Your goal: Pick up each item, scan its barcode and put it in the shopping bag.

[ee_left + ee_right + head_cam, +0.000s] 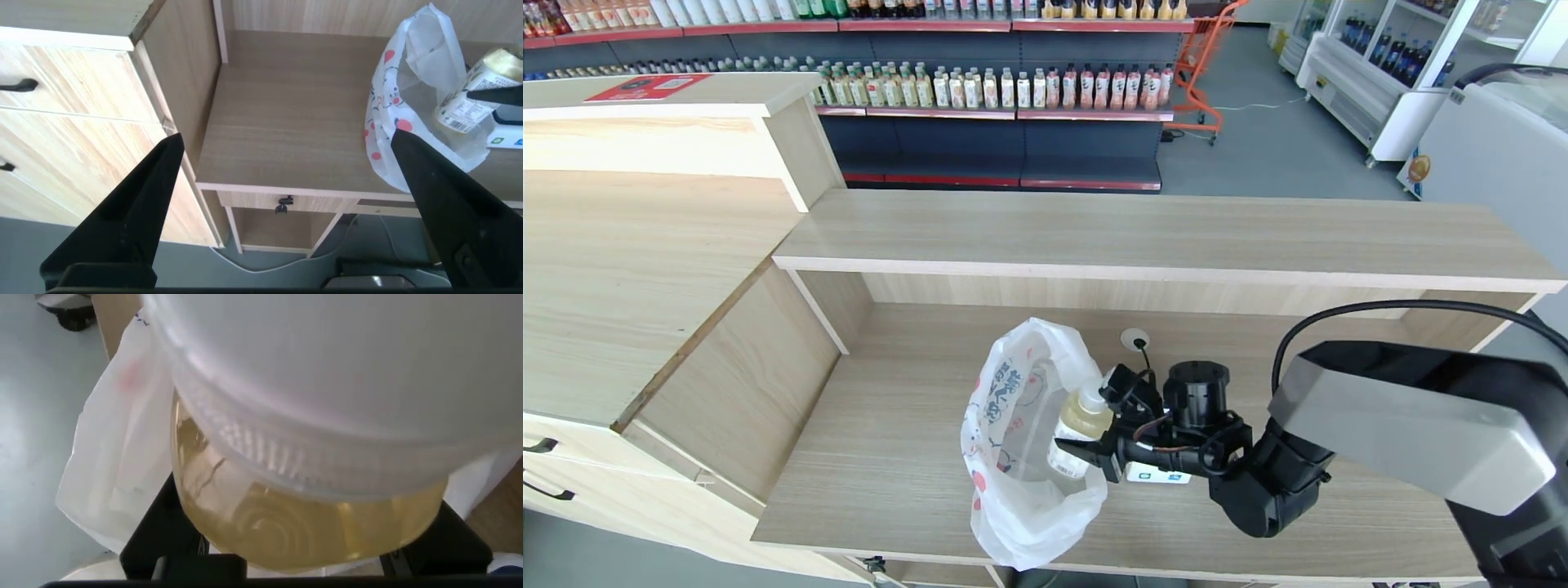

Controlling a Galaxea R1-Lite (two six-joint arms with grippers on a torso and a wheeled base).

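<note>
The bottle (pixel 1082 425) of pale yellow drink, white-capped, hung at the mouth of the white shopping bag (pixel 1013 425), which stood open on the wooden worktop (pixel 890 425). The right gripper (pixel 1090 412) had its jaws clenched around the bottle's body, and a small white box (pixel 1160 474) lay on the worktop under that gripper. The left gripper (pixel 286 155) hovered out beyond the worktop's near edge, jaws spread wide and grasping nothing.

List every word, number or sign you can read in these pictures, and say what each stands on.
Nothing reads clearly enough to quote.
Shopping bag: blue characters, too blurred.
Bottle in the right pincer: label print too small.
Red sign on the raised counter: too small.
Shelf bottles: labels too small.
White item beside the pincer: green mark, unreadable.
</note>
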